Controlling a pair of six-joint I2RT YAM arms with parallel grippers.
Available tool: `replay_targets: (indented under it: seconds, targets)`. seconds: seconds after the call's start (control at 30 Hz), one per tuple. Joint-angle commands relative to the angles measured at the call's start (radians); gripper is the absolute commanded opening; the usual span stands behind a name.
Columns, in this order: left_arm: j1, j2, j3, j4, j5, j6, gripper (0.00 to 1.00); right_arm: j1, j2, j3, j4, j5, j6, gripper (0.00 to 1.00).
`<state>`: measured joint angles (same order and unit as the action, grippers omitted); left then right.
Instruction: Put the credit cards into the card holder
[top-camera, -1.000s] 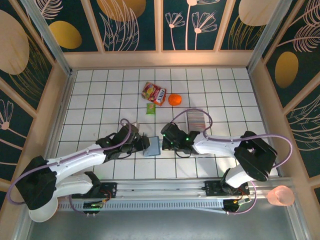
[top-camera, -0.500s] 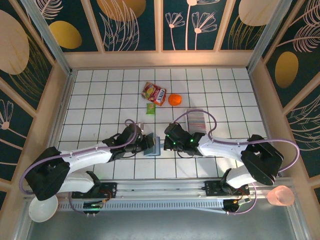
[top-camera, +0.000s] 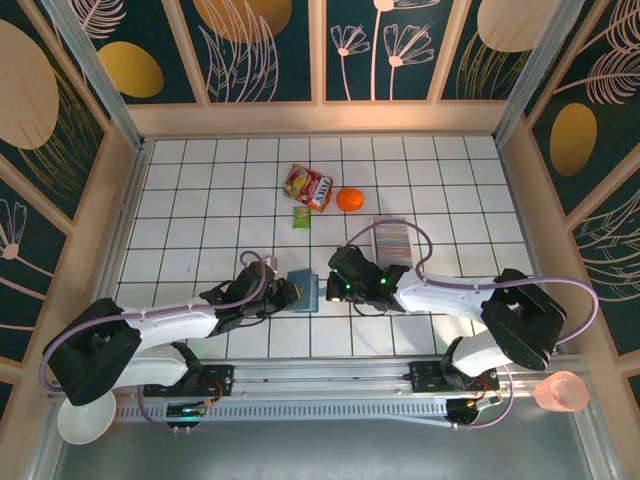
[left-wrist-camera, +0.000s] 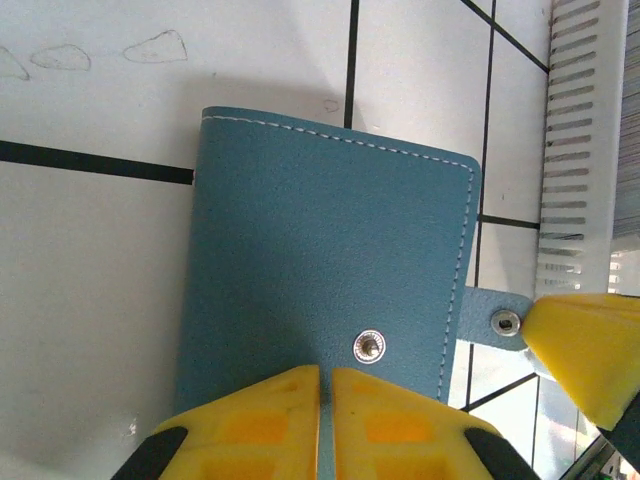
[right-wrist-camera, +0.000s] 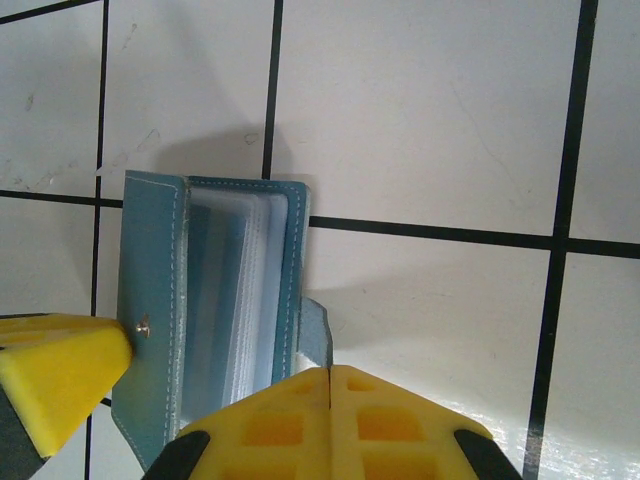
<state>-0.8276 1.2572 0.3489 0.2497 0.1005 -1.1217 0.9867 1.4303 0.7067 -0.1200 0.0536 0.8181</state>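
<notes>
The left gripper (left-wrist-camera: 326, 385) covers the near edge of the card holder (left-wrist-camera: 330, 250), which the frame bottom also cuts off. Its strap (right-wrist-camera: 316, 335) is lost from sight under the right gripper (right-wrist-camera: 330, 385). From above, the credit cards (top-camera: 392, 240) are too small to distinguish.

Teal card holder (top-camera: 303, 290), slightly ajar

The left arm (top-camera: 160, 322) and right arm (top-camera: 440, 292) have white shells, black joints and looping lilac cables. Black mounts sit behind the yellow wedge fingertips (left-wrist-camera: 260, 420).
</notes>
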Motion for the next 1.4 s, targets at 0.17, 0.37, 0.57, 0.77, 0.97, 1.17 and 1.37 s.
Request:
replay_targets:
  seconds: [0.17,0.37,0.57,0.77,0.97,1.17,1.37]
  targets:
    - [-0.002,-0.003,-0.023,0.021,0.012,-0.01,0.02,-0.02,0.016,0.025,0.07,-0.058,0.015,0.0]
    - [-0.003,0.026,-0.017,0.026,0.013,0.0,0.03,-0.022,0.034,0.025,0.14,-0.111,0.034,0.0]
    - [-0.004,0.101,-0.008,0.02,0.019,-0.003,0.03,-0.022,0.074,0.045,0.197,-0.149,0.053,0.0]
    - [-0.003,0.116,0.002,-0.018,0.004,0.005,0.03,-0.022,0.113,0.054,0.236,-0.186,0.067,0.0]
    - [-0.002,0.11,-0.008,-0.017,0.005,-0.002,0.03,-0.02,0.162,0.079,0.243,-0.203,0.067,0.0]
    - [-0.003,0.107,-0.014,-0.017,0.007,-0.002,0.0,-0.021,0.2,0.092,0.249,-0.214,0.067,0.0]
    - [-0.003,0.105,-0.016,-0.01,0.006,0.0,0.0,-0.014,0.227,0.099,0.249,-0.228,0.066,0.0]
